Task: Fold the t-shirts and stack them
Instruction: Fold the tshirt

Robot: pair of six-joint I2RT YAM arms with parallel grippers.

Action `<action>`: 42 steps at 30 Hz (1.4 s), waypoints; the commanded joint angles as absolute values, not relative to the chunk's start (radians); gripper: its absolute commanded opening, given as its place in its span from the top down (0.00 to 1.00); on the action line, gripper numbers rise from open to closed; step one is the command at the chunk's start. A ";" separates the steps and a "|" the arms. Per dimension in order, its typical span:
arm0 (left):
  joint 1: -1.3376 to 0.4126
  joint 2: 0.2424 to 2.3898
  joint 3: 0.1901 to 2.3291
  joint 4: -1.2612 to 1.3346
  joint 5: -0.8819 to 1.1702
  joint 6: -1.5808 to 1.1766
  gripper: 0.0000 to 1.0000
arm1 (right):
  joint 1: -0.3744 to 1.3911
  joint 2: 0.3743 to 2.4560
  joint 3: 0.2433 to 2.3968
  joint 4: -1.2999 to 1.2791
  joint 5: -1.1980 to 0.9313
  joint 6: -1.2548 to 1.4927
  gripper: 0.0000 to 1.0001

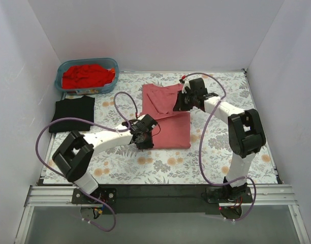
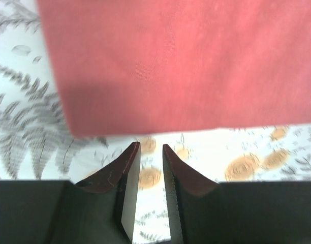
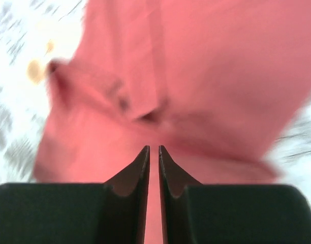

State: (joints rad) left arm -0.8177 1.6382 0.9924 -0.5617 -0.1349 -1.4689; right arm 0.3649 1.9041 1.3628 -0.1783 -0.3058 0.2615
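Two arms reach over a pink shirt point(image 1: 172, 131) lying on the floral cover point(image 1: 145, 170). The left claw point(image 1: 144, 136) sits low at the shirt's left edge, close to its near corner. In the left wrist view, the claw point(image 2: 150, 147) has its jaws narrowly apart with nothing between them. Only the cover point(image 2: 23, 127) shows through the gap. The shirt's point(image 2: 186, 61) straight edge lies just ahead of the tips and does not touch them.

The right claw point(image 1: 182, 100) is at the shirt's far right part. There the cloth is turned back on itself in a loose flap, just to that claw's left. The right wrist view is blurred and shows the claw point(image 3: 154, 148) with its jaws drawn to a thin slit. Rumpled pink cloth point(image 3: 206, 66) fills the view ahead of and beneath the tips. It cannot be told whether any cloth is pinched between them.

Well to the left of the left claw, a black shirt point(image 1: 72, 113) lies flat on the cover. Beyond it, far from both claws, a blue basket point(image 1: 58, 84) holds a heap of red shirts point(image 1: 87, 75).
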 commanded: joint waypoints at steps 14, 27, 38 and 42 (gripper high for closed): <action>-0.692 1.563 0.946 -0.560 -0.109 -1.482 0.81 | 0.609 1.884 1.118 0.225 -0.560 0.456 0.82; -0.692 1.612 0.911 -0.588 -0.057 -1.465 0.82 | 0.523 2.224 1.459 0.242 -0.531 0.521 0.82; -0.640 1.517 0.939 -0.586 -0.057 -1.456 0.77 | 0.344 2.176 1.580 0.239 -0.687 0.634 0.79; -0.565 1.456 0.985 -0.522 -0.029 -1.433 0.74 | 0.307 2.001 1.383 0.242 -0.756 0.595 0.77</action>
State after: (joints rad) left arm -0.6209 1.5455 0.9272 -0.5755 -0.0460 -1.4563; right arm 0.3088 2.1662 1.4666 0.2089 -0.6415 0.6170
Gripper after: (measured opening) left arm 0.256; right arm 0.219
